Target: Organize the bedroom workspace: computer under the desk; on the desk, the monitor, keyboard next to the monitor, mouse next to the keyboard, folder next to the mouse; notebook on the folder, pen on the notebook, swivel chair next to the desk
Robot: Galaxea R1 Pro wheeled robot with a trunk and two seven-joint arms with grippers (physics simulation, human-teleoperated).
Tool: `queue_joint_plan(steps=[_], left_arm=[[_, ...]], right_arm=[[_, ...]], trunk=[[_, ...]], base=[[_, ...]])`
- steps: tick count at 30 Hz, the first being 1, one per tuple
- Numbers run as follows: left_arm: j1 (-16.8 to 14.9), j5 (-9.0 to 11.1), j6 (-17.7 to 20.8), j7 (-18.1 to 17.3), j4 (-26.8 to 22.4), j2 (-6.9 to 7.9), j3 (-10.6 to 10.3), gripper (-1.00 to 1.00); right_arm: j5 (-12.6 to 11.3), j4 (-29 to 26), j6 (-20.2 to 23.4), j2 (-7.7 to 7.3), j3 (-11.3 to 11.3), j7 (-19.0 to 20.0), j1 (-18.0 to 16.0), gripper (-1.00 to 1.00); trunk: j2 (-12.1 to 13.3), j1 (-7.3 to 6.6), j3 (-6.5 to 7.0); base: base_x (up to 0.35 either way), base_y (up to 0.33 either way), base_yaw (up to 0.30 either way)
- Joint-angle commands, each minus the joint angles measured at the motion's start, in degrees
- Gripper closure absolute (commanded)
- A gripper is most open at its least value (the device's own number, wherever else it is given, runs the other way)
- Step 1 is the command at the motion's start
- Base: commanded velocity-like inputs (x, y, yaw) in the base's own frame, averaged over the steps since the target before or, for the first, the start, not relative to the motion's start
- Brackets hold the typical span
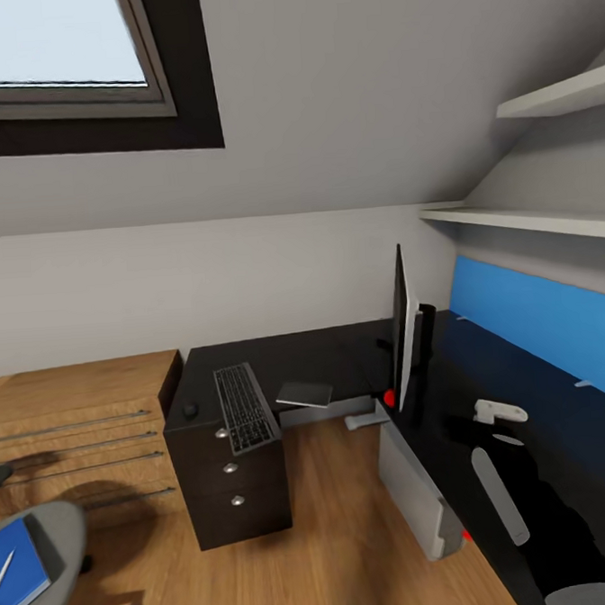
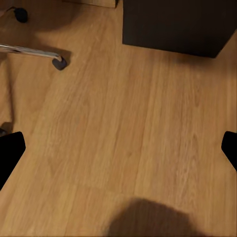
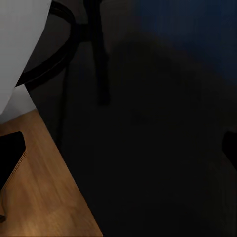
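The folder [image 1: 17,575] lies flat on the chair [image 1: 62,536] at your near left, with a pen [image 1: 3,569] resting on it. I judge it thin, light and a bit slippery, so pinch it at an overhanging edge. The keyboard [image 1: 245,406] and monitor [image 1: 402,332] already sit on the counter [image 1: 342,358]. Your left pincer [image 2: 118,148] and right pincer [image 3: 118,148] are both spread wide, holding nothing.
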Motion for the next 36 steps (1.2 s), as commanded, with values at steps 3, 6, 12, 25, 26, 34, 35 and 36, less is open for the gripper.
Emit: queue_joint_plan(steps=[3,6,12,25,26,34,35,36], left_arm=[[0.0,0.5,-0.1,0.0,-0.1,-0.03,0.0,-1.0],[0.0,0.5,-0.1,0.0,-0.1,-0.03,0.0,-1.0],[0.0,0.5,-0.1,0.0,-0.1,-0.03,0.0,-1.0],[0.0,0.5,-0.1,0.0,-0.1,-0.03,0.0,-1.0],[0.0,0.5,-0.1,0.0,-0.1,-0.03,0.0,-1.0],[0.0,0.5,-0.1,0.0,-0.1,-0.03,0.0,-1.0],[0.0,0.5,-0.1,0.0,-0.1,-0.03,0.0,-1.0],[0.0,0.5,-0.1,0.0,-0.1,-0.03,0.0,-1.0]], right_arm=[[-0.6,-0.1,-0.5,-0.05,0.0,-0.5,0.0,-1.0],[-0.6,-0.1,-0.9,-0.09,0.0,-0.5,0.0,-1.0],[-0.6,0.0,-1.2,-0.12,0.0,-0.5,0.0,-1.0],[-0.6,0.1,-1.2,-0.04,0.0,-0.5,0.0,-1.0],[-0.6,0.1,-1.2,-0.03,0.0,-0.6,0.0,-1.0],[-0.6,0.0,-1.3,-0.03,0.0,-0.6,0.0,-1.0],[-0.6,0.0,-1.3,-0.03,0.0,-0.6,0.0,-1.0],[-0.6,0.0,-1.3,-0.03,0.0,-0.6,0.0,-1.0]], trunk=[[0.0,0.03,-0.06],[0.0,0.03,-0.06],[0.0,0.03,-0.06],[0.0,0.03,-0.06],[0.0,0.03,-0.06],[0.0,0.03,-0.06],[0.0,0.03,-0.06],[0.0,0.03,-0.06]], base=[[0.273,0.0,0.0],[0.298,0.0,0.0],[0.294,0.0,0.0],[0.131,0.0,0.0],[0.26,0.0,0.0],[0.267,0.0,0.0],[0.132,0.0,0.0],[0.084,0.0,0.0]])
